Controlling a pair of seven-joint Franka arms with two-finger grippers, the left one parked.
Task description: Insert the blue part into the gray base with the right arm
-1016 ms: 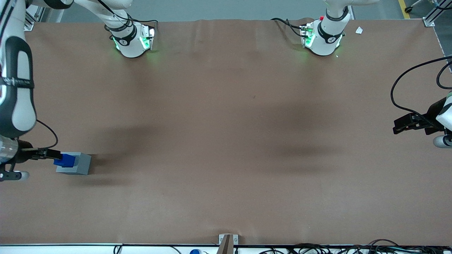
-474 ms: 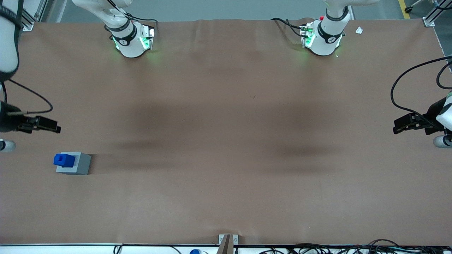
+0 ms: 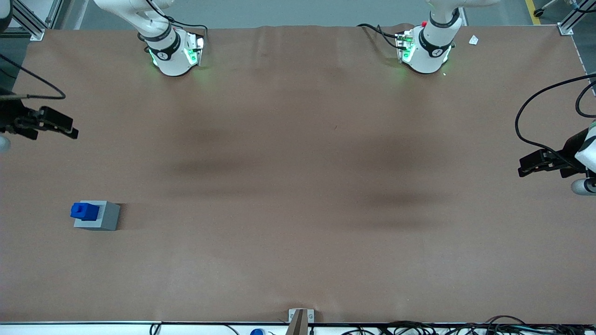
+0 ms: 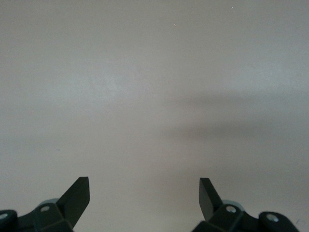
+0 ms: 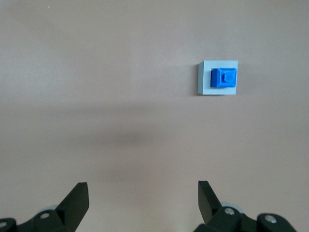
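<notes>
the blue part (image 3: 84, 211) sits in the gray base (image 3: 103, 216) at the front view's lower left, the gripper (image 3: 70, 130) near the upper left edge with jaws open and empty, so a low sweep could knock the block.

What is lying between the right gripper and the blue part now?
Nothing: in the right wrist view only bare brown table separates the open gripper from the blue part sitting in the gray base.
</notes>
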